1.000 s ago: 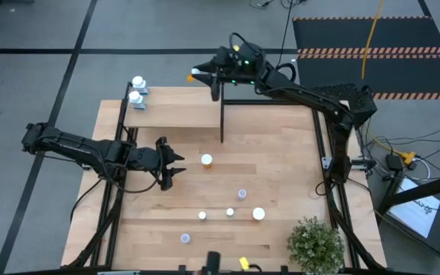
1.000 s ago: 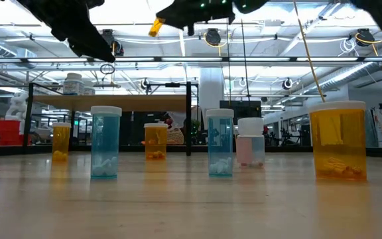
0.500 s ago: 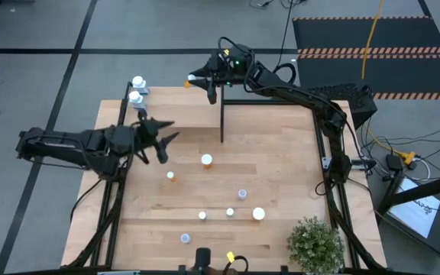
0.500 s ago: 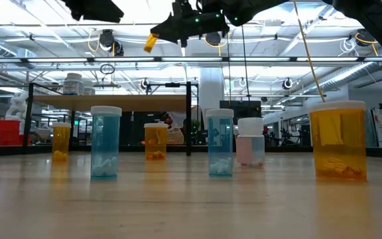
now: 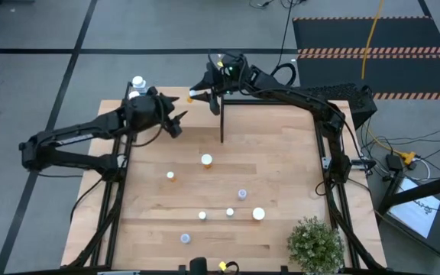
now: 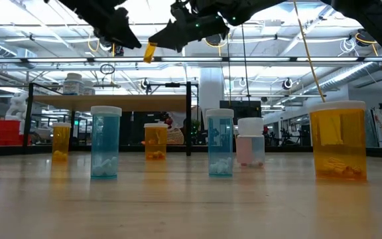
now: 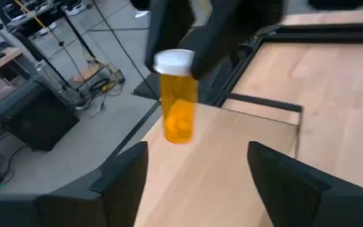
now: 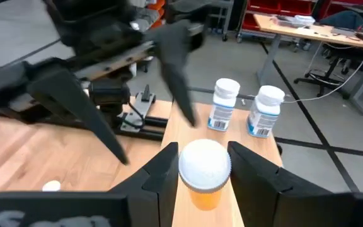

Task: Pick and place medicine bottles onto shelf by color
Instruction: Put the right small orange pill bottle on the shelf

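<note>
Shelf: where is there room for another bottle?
The shelf is bare from the two white bottles at its left end to the black panel. That left end is crowded. On the table, the right side is free.

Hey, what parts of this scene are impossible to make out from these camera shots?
- High view: the left gripper and arm cover part of the small raised light-wood shelf.
- High view: the orange-amber bottle with a white cap, held by the right gripper, is too small to show contents.
- Right wrist view: labels on the two white bottles with bluish bands are blurred.
</note>
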You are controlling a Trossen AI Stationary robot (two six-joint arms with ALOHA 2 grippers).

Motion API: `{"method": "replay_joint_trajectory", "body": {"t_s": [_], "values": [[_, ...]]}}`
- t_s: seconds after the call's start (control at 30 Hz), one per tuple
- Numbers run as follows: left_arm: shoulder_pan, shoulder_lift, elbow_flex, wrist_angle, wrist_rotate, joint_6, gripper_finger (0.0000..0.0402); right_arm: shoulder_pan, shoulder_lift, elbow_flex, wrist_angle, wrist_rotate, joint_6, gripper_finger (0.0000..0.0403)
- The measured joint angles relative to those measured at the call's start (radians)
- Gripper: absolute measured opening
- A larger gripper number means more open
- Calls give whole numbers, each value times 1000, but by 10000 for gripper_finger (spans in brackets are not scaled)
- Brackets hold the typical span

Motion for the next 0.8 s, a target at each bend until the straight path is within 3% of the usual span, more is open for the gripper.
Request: {"method": "replay_joint_trajectory", "body": {"t_s": [0.13, 0.27, 0.8], "values": [[21, 43, 0, 65, 29, 45, 299, 4, 2, 0, 1, 0, -9, 121], [40, 97, 1, 111, 30, 102, 287, 6, 1, 0, 2, 0, -20, 121], [47, 130, 1, 161, 16, 104, 146, 18, 1, 0, 3, 3, 6, 121]]}}
